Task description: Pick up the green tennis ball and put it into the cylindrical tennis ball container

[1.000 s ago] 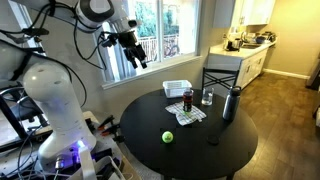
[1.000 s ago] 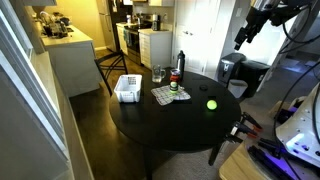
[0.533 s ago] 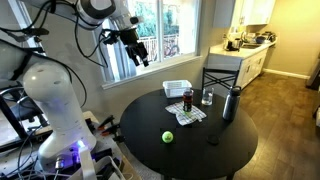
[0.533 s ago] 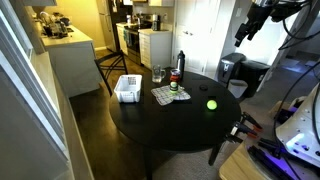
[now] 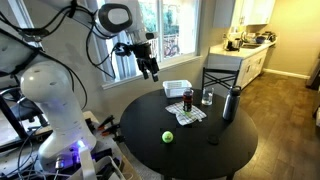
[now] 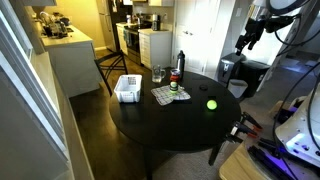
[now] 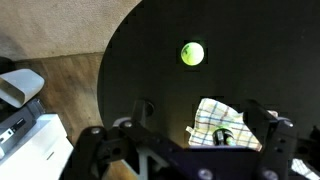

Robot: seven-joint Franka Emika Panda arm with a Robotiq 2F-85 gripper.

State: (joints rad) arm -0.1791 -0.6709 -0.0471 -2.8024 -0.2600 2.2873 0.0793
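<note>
The green tennis ball [image 5: 168,137] lies alone on the round black table [image 5: 220,150], toward its near side. It also shows in the other exterior view [image 6: 211,104] and in the wrist view [image 7: 192,54]. The cylindrical container [image 5: 188,99] with its dark red label stands upright on a checked cloth [image 5: 187,114], also seen in an exterior view [image 6: 174,86]. My gripper [image 5: 150,68] hangs open and empty high in the air beside the table, far from the ball; it also shows in an exterior view [image 6: 245,42]. In the wrist view the gripper [image 7: 203,115] frames the cloth [image 7: 225,112].
A tall dark bottle [image 5: 231,103], a small clear glass [image 5: 208,97] and a white basket [image 5: 177,88] stand at the table's far side. A chair [image 5: 222,75] stands behind the table. The robot's base [image 5: 60,120] is beside it.
The arm has swung toward the table, and the gripper now sits lower and closer to the table's edge. The ball and the container have not moved.
</note>
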